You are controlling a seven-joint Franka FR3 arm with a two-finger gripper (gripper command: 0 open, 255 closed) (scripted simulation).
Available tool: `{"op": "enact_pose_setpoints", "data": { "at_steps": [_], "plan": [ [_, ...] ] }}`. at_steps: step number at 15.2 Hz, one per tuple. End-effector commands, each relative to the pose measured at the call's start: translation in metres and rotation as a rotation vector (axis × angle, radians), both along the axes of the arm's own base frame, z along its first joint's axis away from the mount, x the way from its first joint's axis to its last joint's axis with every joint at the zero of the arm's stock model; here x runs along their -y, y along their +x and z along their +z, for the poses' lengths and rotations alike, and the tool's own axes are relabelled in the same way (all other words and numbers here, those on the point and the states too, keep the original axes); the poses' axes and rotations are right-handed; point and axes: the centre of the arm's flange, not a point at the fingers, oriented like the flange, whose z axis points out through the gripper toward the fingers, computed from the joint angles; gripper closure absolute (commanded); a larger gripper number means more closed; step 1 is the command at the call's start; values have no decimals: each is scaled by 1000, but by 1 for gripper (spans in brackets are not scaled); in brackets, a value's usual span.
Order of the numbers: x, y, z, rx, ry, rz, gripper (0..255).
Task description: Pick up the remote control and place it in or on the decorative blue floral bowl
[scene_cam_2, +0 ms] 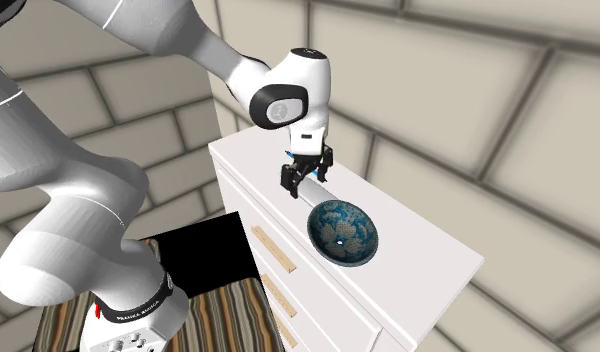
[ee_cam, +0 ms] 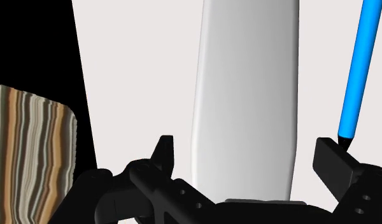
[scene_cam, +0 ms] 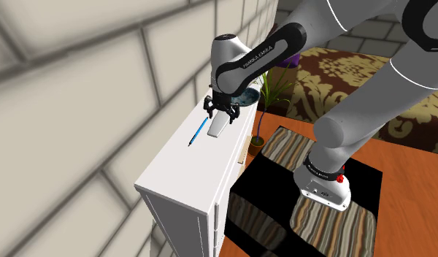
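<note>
The remote control [scene_cam: 216, 128] is a plain pale grey slab lying on the white dresser top [scene_cam: 179, 169]. My black gripper [scene_cam: 220, 115] hangs just over the middle of it, open. In the wrist view the gripper [ee_cam: 247, 150] straddles the remote [ee_cam: 247, 89], with a small gap between each finger and the remote's sides. The blue floral bowl [scene_cam_2: 343, 232] sits on the dresser just beyond the gripper [scene_cam_2: 306, 178], toward the second exterior view's lower right. In the shoulder view the arm partly hides the bowl [scene_cam: 245, 96].
A blue pen [scene_cam: 198, 132] lies beside the remote on the wall side, close to one finger [ee_cam: 331, 159]. A block wall [scene_cam: 79, 87] runs behind the dresser. A potted plant [scene_cam: 270, 86] stands past the bowl end. My striped stand [scene_cam: 312, 212] is beside the dresser front.
</note>
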Motion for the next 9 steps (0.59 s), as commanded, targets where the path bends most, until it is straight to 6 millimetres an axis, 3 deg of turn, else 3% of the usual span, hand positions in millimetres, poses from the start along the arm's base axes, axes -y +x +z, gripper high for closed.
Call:
{"op": "enact_pose_setpoints", "data": {
  "at_steps": [1,7,8,9],
  "plan": [
    [1,0,-3,1,0,0,0],
    [1,0,-3,1,0,0,0],
    [1,0,-3,1,0,0,255],
    [1,0,-3,1,0,0,255]
  ]
}}
